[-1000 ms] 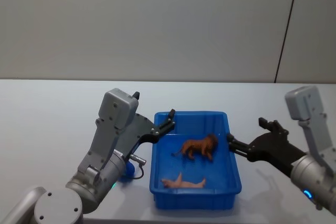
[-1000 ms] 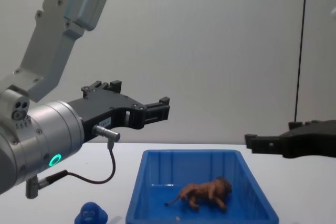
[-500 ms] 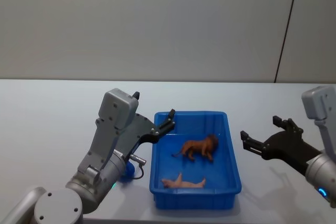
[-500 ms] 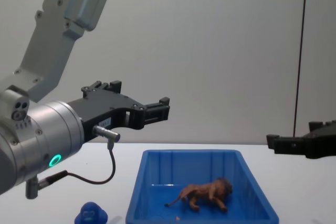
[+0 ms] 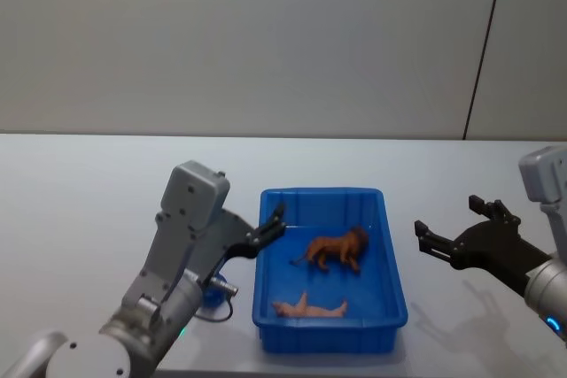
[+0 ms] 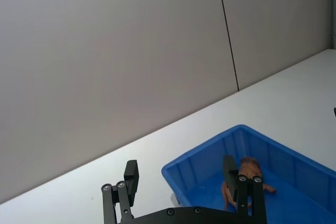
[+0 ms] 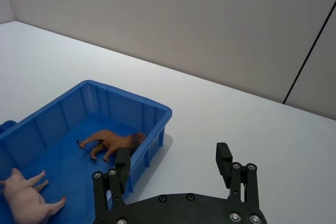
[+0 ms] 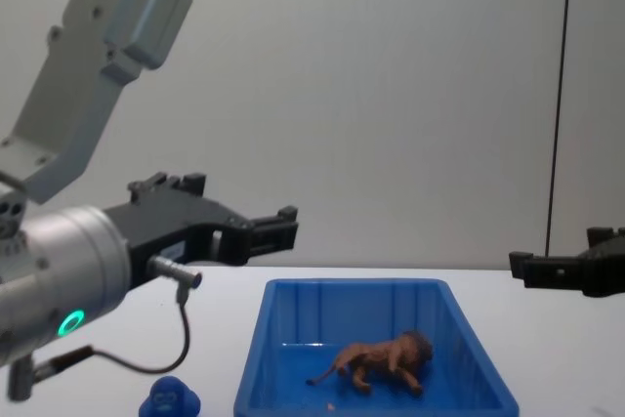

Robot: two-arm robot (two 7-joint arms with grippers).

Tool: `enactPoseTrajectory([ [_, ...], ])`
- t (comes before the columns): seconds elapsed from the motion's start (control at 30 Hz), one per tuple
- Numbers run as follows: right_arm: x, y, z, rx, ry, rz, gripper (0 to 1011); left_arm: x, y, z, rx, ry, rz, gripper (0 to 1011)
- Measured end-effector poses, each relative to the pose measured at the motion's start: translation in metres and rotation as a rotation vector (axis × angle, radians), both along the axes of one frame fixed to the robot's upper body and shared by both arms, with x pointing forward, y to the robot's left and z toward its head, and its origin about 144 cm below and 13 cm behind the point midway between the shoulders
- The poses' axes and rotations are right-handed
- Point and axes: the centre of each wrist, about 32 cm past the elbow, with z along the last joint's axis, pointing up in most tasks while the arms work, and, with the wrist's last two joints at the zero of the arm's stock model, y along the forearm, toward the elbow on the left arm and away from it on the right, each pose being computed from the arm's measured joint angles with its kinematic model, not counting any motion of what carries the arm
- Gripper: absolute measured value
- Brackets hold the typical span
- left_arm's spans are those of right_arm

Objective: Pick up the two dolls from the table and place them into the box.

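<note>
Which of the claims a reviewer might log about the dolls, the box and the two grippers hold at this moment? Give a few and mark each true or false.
1. The brown lion stands inside the blue box. True.
2. The blue figure is in the box. False: it sits on the table to the box's left, beside the left arm.
3. The right gripper holds the lion. False: it is open and empty, above the table to the right of the box.
4. The pink animal lies on its side in the box, nearer the robot than the lion. True.
5. The left gripper is open and holds nothing. True.
</note>
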Motion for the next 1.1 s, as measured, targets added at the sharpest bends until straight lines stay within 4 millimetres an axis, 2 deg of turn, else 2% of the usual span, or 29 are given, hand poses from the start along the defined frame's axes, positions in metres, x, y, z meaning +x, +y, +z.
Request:
enactPoseTrajectory([
  [0.2, 0.0, -0.001, 0.0, -0.001, 0.0, -0.002, 1001, -0.009, 0.003, -0.002, -0.004, 0.024, 0.02, 1002],
  [0.6, 0.0, -0.003, 0.0, -0.001, -0.001, -0.002, 1001, -0.029, 0.019, -0.021, -0.025, 0.109, 0.049, 1002],
  [1.1, 0.0, -0.004, -0.001, -0.003, -0.001, -0.004, 1001, -0.03, 0.047, -0.048, -0.032, 0.21, 0.028, 1002],
])
